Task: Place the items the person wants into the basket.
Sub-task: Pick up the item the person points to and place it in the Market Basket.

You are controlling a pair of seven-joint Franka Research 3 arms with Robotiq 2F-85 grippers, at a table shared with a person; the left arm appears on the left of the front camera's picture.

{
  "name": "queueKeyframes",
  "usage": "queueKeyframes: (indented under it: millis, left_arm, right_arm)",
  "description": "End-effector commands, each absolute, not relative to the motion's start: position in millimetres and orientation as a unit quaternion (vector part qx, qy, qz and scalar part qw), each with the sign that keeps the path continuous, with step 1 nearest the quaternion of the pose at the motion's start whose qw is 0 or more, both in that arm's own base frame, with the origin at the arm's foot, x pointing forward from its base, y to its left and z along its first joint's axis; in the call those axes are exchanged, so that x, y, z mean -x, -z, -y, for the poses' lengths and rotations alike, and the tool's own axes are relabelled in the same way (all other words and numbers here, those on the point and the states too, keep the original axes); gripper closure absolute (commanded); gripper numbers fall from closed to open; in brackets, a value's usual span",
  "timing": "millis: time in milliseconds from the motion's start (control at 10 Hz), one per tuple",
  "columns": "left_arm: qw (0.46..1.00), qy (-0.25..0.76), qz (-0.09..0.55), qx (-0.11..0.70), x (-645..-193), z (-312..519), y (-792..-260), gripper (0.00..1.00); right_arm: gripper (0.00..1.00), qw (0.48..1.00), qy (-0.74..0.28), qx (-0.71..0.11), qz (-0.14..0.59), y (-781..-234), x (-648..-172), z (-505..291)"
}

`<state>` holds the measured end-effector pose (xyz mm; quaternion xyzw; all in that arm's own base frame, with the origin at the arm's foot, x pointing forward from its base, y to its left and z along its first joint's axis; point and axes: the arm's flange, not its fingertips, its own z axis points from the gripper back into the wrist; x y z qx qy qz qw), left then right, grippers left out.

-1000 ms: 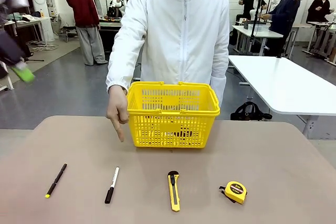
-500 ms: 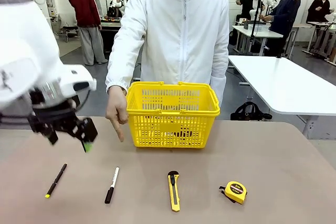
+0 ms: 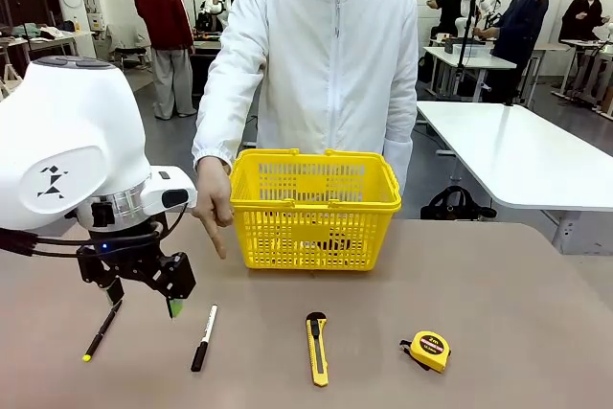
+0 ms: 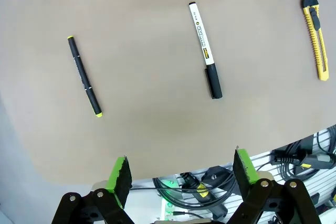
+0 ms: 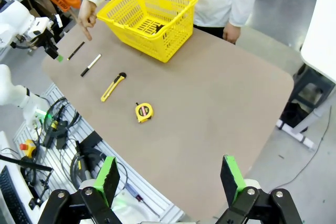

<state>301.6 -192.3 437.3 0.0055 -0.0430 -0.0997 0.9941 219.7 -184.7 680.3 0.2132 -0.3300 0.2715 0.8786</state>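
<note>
The left gripper (image 3: 144,299) hung above the tabletop (image 3: 498,294) with its jaws spread wide and nothing between them. In the front view it sat over the gap between a thin black pen with a yellow tip (image 3: 102,329) and the marker (image 3: 204,337). The left wrist view showed both lying flat on the tabletop beyond the green pads (image 4: 119,174), and neither touched the gripper. The marker, with its white barrel and black cap, lay near the robot's edge, its cap end towards the robot.

The person (image 3: 330,55), in a white hooded jacket, stood at the far side. One hand (image 3: 213,206) hung beside the left wall of the basket (image 3: 316,210), its index finger pointing down at the tabletop on the far side of the marker.

The yellow basket stood on the far part of the tabletop, directly in front of the person, with its handles folded down along the rim.

To the right of the marker lay a yellow-and-black utility knife (image 3: 317,348). Further right lay the tape measure (image 3: 428,350), well apart from the basket.

The right gripper (image 5: 170,174) was high above the tabletop's near corner, wide open and empty.
</note>
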Motion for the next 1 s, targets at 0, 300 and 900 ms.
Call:
queueKeyframes:
  millis: [0, 300, 900]
  left_arm:
    - [0.993, 0.101, 0.055, -0.014, -298, 195, -442, 0.0]
    - [0.993, 0.101, 0.055, -0.014, -298, 195, -442, 0.0]
    - [0.998, 0.044, 0.049, 0.018, -282, 243, -361, 0.0]
  right_arm:
    - [0.0, 0.873, -0.28, -0.221, 0.334, -678, -221, 183]
    - [0.0, 0.873, -0.28, -0.221, 0.334, -678, -221, 183]
    - [0.0, 0.873, -0.28, -0.221, 0.334, -678, -221, 183]
